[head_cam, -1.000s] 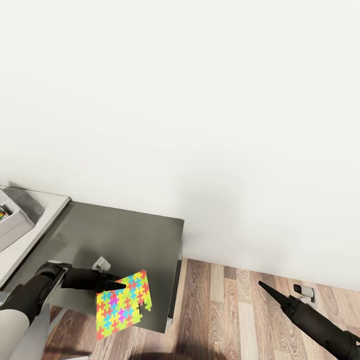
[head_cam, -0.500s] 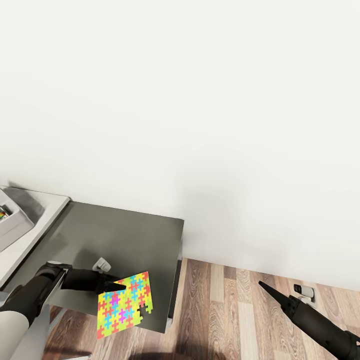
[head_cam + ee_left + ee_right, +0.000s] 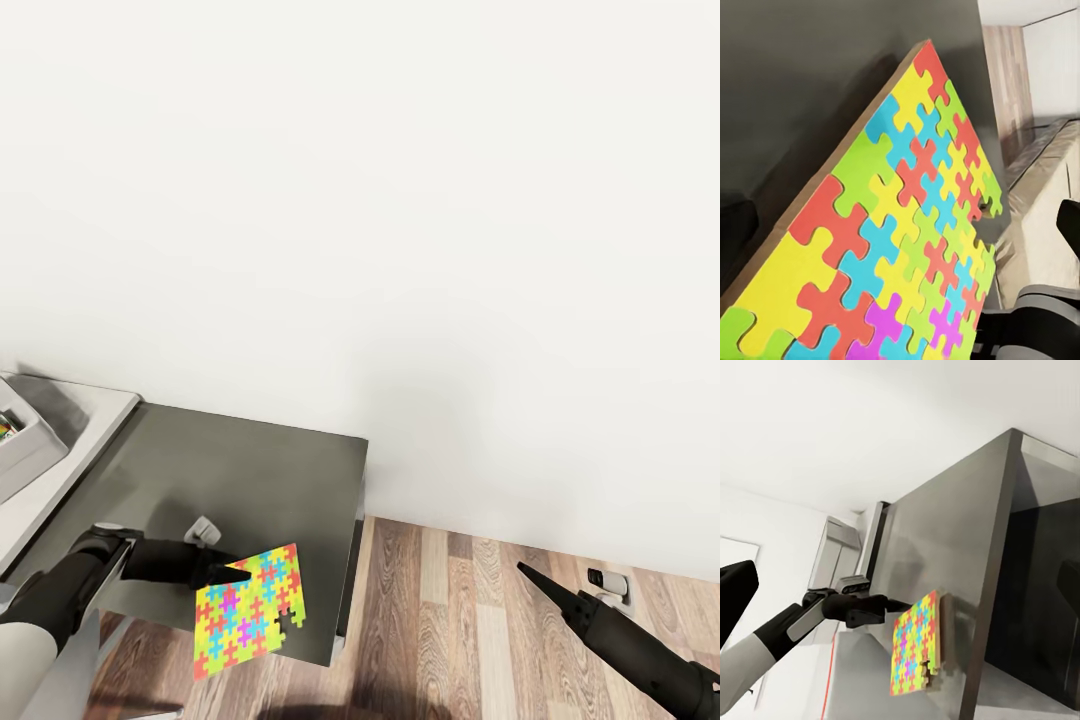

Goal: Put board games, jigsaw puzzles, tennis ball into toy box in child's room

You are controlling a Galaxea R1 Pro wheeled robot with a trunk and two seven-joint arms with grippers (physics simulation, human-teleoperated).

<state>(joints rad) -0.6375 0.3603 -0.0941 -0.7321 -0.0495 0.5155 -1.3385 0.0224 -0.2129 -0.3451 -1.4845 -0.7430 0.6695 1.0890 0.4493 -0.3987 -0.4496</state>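
Puzzle (image 3: 248, 612) not held, its corner at my open left end effector (image 3: 228, 570), tilted off the surface's (image 3: 250, 470) front edge; toy box (image 3: 25, 445) lies leftward.

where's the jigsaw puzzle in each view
Head view: jigsaw puzzle at lower left, at the dark grey table top's near edge, at the left gripper.
Left wrist view: close up, its coloured face tilted across most of the picture.
Right wrist view: small, low centre, at the table edge.
Shared landmark: the dark grey table top.
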